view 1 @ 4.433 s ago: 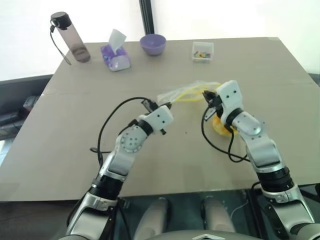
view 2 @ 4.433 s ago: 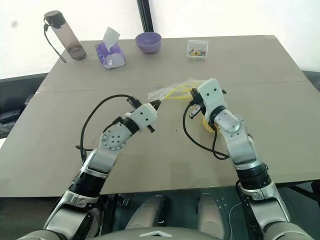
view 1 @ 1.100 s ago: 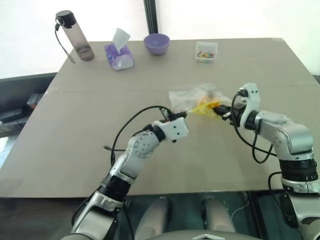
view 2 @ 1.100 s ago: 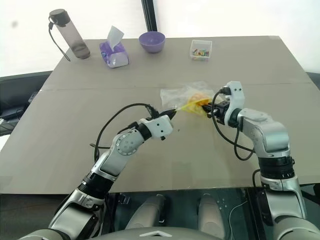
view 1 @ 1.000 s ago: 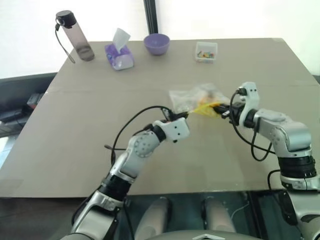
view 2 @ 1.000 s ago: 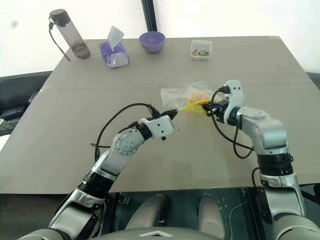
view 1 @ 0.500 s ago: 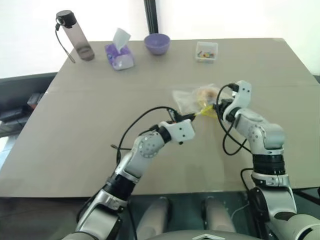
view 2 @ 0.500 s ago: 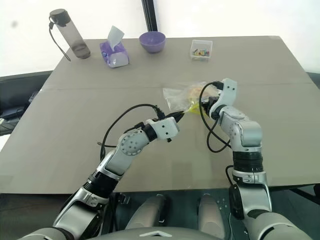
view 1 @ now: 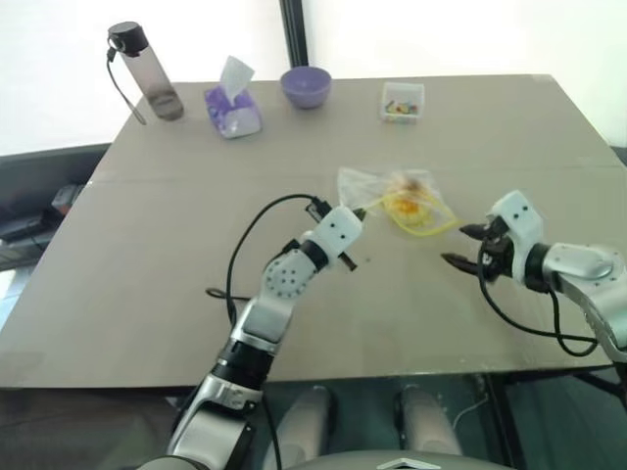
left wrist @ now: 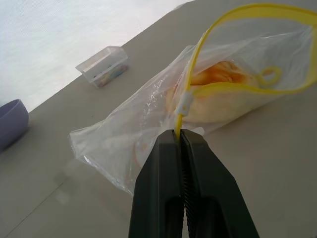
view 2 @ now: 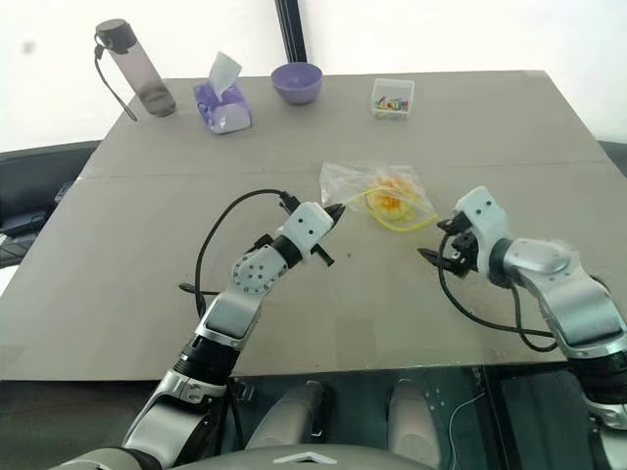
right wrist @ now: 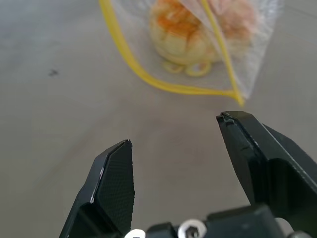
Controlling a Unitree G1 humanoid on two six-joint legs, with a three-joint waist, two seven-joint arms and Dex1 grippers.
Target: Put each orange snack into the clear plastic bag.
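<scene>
Left wrist view: bag w/ bun inside is pinched at its yellow strip by left claw; right claw, released, out of frame, is best kept clear.

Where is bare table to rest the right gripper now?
Bare table runs right of the clear plastic bag, and near the front edge between both arms. Crowded: the far edge, with bottle, tissue pack, bowl, small box.

Grey-brown table, bright white backdrop, dark vertical post behind
</scene>
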